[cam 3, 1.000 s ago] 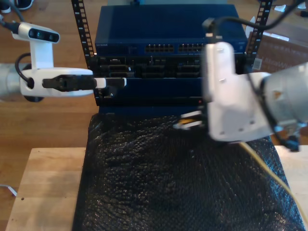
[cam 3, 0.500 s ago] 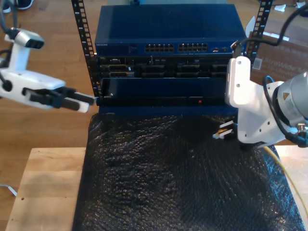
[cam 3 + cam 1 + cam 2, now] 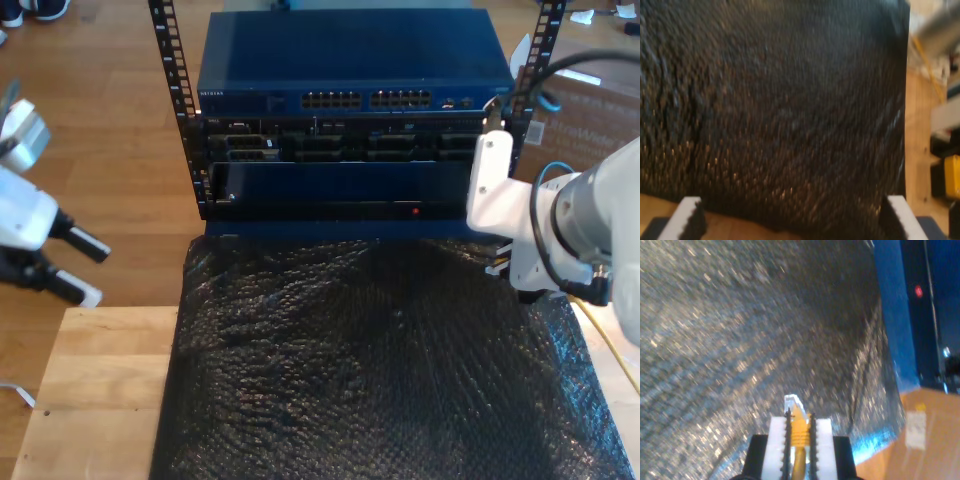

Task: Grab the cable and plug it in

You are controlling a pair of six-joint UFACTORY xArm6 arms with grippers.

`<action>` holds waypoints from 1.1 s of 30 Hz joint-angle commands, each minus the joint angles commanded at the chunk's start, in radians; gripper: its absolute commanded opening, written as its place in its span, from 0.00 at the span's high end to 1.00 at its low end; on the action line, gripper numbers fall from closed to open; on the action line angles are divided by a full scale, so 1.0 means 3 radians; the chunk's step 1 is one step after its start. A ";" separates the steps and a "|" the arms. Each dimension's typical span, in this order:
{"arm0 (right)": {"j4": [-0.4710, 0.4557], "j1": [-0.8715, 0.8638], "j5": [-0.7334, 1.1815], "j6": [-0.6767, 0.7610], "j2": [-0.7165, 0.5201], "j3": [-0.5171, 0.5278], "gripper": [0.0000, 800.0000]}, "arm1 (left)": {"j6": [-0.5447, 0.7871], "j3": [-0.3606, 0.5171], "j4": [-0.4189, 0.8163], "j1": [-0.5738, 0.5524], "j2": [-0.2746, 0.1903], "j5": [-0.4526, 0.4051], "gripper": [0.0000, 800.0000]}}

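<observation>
Black bubble-wrap mat [image 3: 360, 370], my second claw [image 3: 800, 427] gripping cable [image 3: 799, 426]

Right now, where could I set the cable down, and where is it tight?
Most of the black bubble-wrap mat in front of the blue rack unit lies bare. The wooden tabletop at the exterior view's left is bare too. It is crowded at the mat's far corner on the exterior view's right, where my second gripper holds the yellow cable.

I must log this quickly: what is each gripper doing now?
My first gripper: open, holding nothing.
My second gripper: shut on the thin yellow network cable near its clear plastic plug.
</observation>
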 joint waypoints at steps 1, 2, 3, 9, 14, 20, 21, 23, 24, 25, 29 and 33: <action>-0.0128 0.0000 -0.0010 0.0092 0.0000 0.0005 1.00 | 0.0153 0.0051 0.0051 0.0041 -0.0041 -0.0005 0.00; -0.0251 0.0005 -0.0020 0.0179 0.0010 0.0015 1.00 | 0.0302 0.0107 0.0092 0.0072 -0.0072 -0.0005 0.00; -0.0368 0.0005 -0.0031 0.0266 0.0020 0.0026 1.00 | 0.0445 0.0159 0.0128 0.0102 -0.0092 -0.0005 0.00; -0.0726 0.0020 -0.0056 0.0527 0.0066 0.0087 1.00 | 0.1135 0.0225 0.0573 0.0445 -0.0164 0.0005 0.00; -0.0742 0.0020 -0.0107 0.0522 0.0107 0.0123 1.00 | 0.1877 0.0460 0.0788 0.0808 -0.0307 -0.0005 0.00; -0.0731 0.0026 -0.0113 0.0522 0.0138 0.0128 1.00 | 0.2521 0.0793 0.1013 0.1320 -0.0414 -0.0010 0.00; -0.0736 0.0026 -0.0113 0.0522 0.0138 0.0133 1.00 | 0.2614 0.0875 0.1084 0.1391 -0.0450 -0.0015 0.00; -0.0736 0.0026 -0.0113 0.0522 0.0143 0.0133 1.00 | 0.2787 0.1028 0.1202 0.1493 -0.0527 -0.0031 0.00; -0.0736 0.0026 -0.0113 0.0522 0.0143 0.0133 1.00 | 0.2874 0.1095 0.1248 0.1529 -0.0568 -0.0046 0.00; -0.0736 0.0026 -0.0107 0.0522 0.0143 0.0133 1.00 | 0.2951 0.1161 0.1294 0.1565 -0.0614 -0.0077 0.00; -0.0736 0.0026 -0.0107 0.0522 0.0143 0.0138 1.00 | 0.3202 0.1519 0.1555 0.1790 -0.0783 -0.0240 0.00; -0.0726 0.0026 -0.0107 0.0522 0.0143 0.0153 1.00 | 0.3447 0.1944 0.1867 0.1984 -0.0885 -0.0425 0.00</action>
